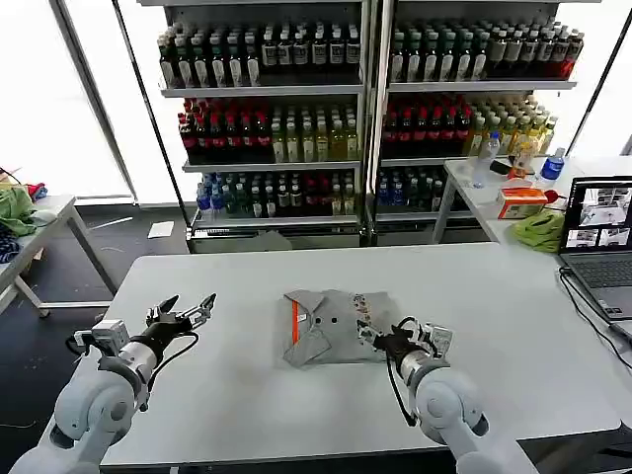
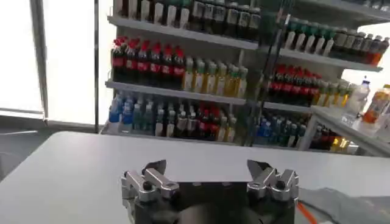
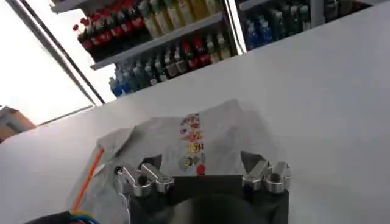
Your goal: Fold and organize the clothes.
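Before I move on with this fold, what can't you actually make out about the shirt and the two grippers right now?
- Grey T-shirt, head view: whether the folded layers are even; the top layer hides the ones beneath.
- Right gripper, head view: whether its fingers touch the shirt's edge; too small to tell.
- T-shirt, right wrist view: its near edge, hidden behind the gripper body.
- T-shirt, left wrist view: cut off at the picture's corner, beyond the open left gripper.

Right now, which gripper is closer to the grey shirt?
Right. The right gripper sits at the shirt's edge, by the print; the left gripper hovers apart over bare table.
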Controlling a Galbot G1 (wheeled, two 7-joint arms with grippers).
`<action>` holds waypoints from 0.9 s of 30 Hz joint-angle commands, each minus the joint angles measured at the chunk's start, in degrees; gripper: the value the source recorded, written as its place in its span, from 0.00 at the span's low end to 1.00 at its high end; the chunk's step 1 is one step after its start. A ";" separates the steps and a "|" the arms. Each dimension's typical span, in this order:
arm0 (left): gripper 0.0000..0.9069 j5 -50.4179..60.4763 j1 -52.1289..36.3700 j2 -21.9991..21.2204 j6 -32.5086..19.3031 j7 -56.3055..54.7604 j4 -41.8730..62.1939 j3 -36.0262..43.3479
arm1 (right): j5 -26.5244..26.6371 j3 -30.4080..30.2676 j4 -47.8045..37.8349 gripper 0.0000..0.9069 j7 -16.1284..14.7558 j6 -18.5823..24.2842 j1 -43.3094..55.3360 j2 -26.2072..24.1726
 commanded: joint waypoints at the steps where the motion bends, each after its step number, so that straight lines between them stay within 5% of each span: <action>1: 1.00 0.03 0.57 -0.08 -0.06 0.12 -0.20 -0.38 | 2.87 -0.33 -4.77 1.00 1.03 0.08 -0.12 0.97; 16: 1.00 0.05 0.61 -0.33 -0.05 0.20 -0.35 -0.29 | 4.68 2.80 -0.63 1.00 2.11 0.08 1.28 0.32; 22: 1.00 0.03 1.60 -0.11 0.05 0.05 -0.88 -0.75 | -4.94 0.56 0.71 1.00 -0.65 0.15 8.84 2.44; 24: 1.00 0.04 2.07 -0.26 0.14 -0.04 -1.56 -0.84 | -14.79 -1.27 -2.22 1.00 -4.32 0.22 11.97 3.02; 27: 1.00 0.06 2.69 -0.44 0.22 -0.10 -2.14 -1.16 | -20.00 -5.00 -6.55 1.00 -6.24 0.22 15.81 2.92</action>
